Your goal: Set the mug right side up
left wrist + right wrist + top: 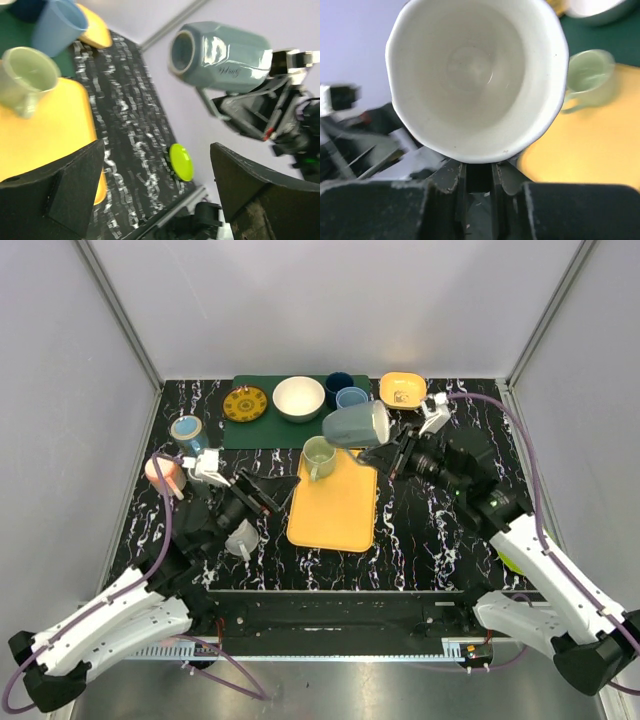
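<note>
Grey-blue mug (pixel 357 425) hangs in the air on its side, upper centre of the top view, over the far corner of the yellow tray (pixel 335 520). Your right gripper (pixel 388 448) is clamped on it, probably at the handle. Your left gripper (pixel 275 490) gapes wide and empty, left of the tray.

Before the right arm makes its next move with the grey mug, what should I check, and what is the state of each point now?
1. Right tool shut on grey mug: ok.
2. Mug held in the air: ok.
3. Mug right side up: not ok, it lies sideways.
4. Left tool open, apart from mug: ok.
5. Bare room on yellow tray beside green mug: ok.
6. Grip firm enough for turning: cannot tell.
</note>
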